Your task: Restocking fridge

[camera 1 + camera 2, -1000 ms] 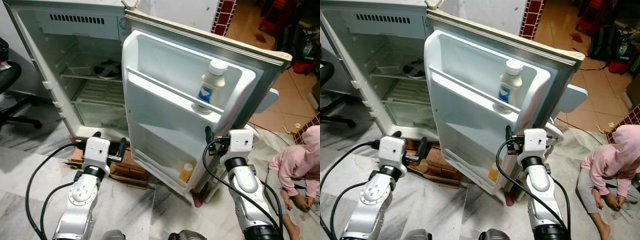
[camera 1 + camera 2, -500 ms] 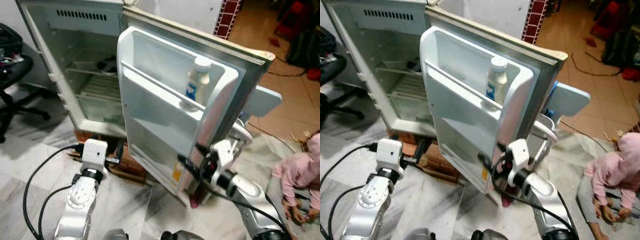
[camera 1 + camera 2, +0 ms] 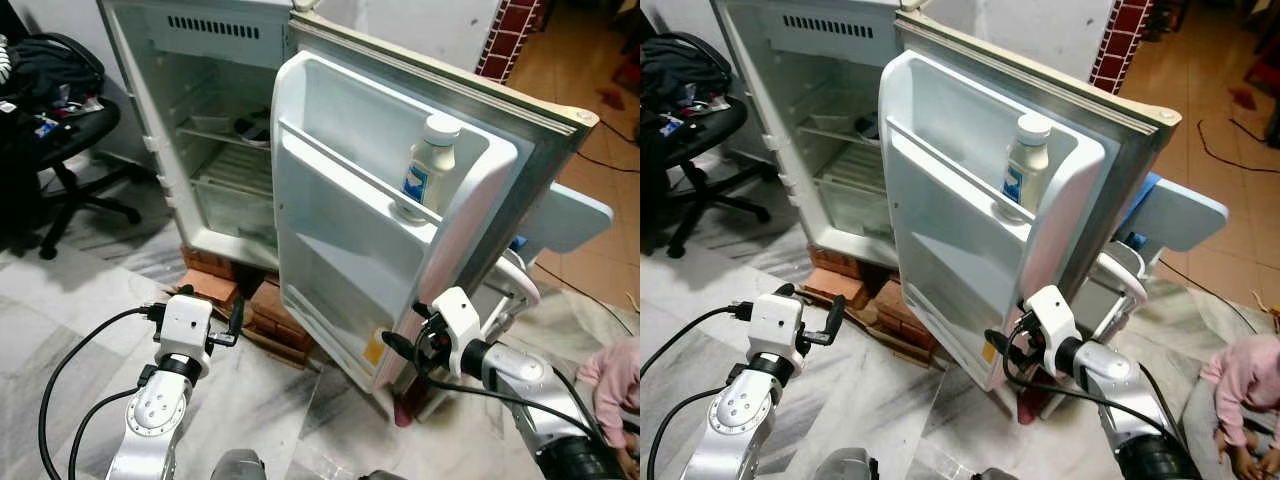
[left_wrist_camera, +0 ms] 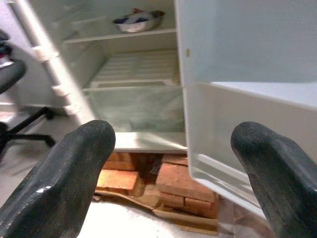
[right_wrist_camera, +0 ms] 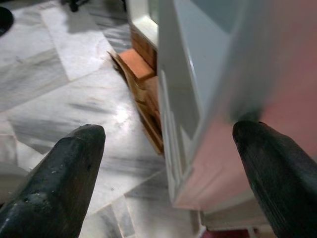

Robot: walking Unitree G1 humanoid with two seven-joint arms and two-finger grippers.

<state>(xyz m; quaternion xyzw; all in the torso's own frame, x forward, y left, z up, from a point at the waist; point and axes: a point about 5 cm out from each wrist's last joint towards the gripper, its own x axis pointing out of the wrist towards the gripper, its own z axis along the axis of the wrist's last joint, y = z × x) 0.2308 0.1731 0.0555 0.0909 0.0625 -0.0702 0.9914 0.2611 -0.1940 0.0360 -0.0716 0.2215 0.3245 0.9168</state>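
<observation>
The fridge (image 3: 215, 130) stands open, its door (image 3: 340, 250) swung wide toward me. A white bottle (image 3: 428, 165) with a blue label stands on the upper door shelf. A metal bowl (image 4: 138, 20) sits on an inner shelf. A yellow item (image 3: 372, 348) lies low in the door. My left gripper (image 3: 212, 300) is open and held low, pointing at the fridge's bottom (image 4: 143, 141). My right gripper (image 3: 405, 335) is open at the lower free edge of the door (image 5: 193, 109), with that edge between its fingers.
Bricks (image 3: 215, 285) prop the fridge off the marble floor. A black office chair (image 3: 60, 130) with clutter stands at the left. A pale blue panel (image 3: 575, 215) and white frame sit behind the door. A person in pink (image 3: 615, 385) sits on the floor at right.
The camera has shifted, moving the fridge rightward in view. My right arm dropped from upright beside the door and now reaches level toward the door's lower edge. The left gripper stays much the same.
</observation>
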